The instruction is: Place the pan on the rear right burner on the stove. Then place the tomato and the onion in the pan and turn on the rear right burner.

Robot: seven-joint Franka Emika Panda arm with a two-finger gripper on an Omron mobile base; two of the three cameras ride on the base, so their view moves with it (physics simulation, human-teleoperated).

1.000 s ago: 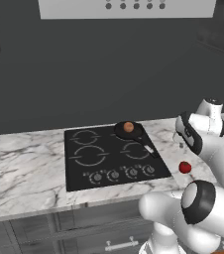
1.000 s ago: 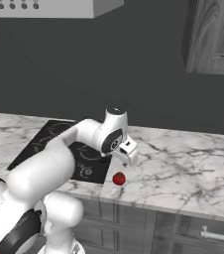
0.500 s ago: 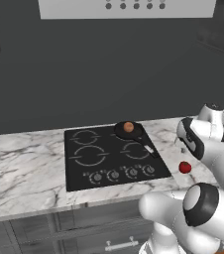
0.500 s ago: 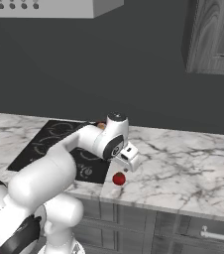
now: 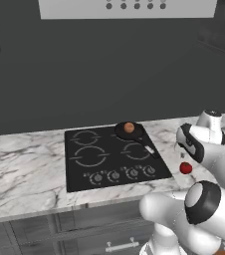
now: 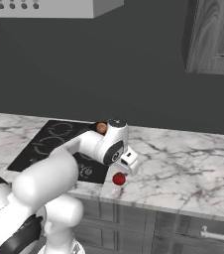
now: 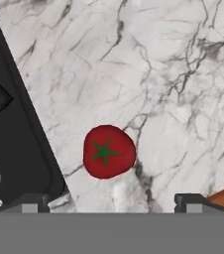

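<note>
The stove (image 5: 115, 157) serves as the landmark here. The pan (image 5: 130, 131) sits on its rear right burner with the onion (image 5: 129, 127) already inside, handle pointing toward the stove's front right corner. The tomato (image 7: 108, 152) lies on the marble surface (image 7: 173, 74) just off the stove's right edge, near the front corner and apart from the glass.

The gripper (image 7: 109, 201) hangs above the tomato with its fingers (image 7: 32, 202) spread wide and nothing between them; the tomato sits between the two tips in the hand view, a little toward the stove side.

The step in hand looks like picking up the tomato. To do it well, the hand should shift slightly so the fruit is centred between the fingers, then come straight down until the tips straddle its widest part before closing. A round glossy ball may roll if one finger touches first, and the stove's edge is close on one side, so that finger needs room. A gentle, even squeeze should be enough.

No brand, label or readable writing appears; the stove bears plain ring outlines and knobs (image 5: 123, 174).
</note>
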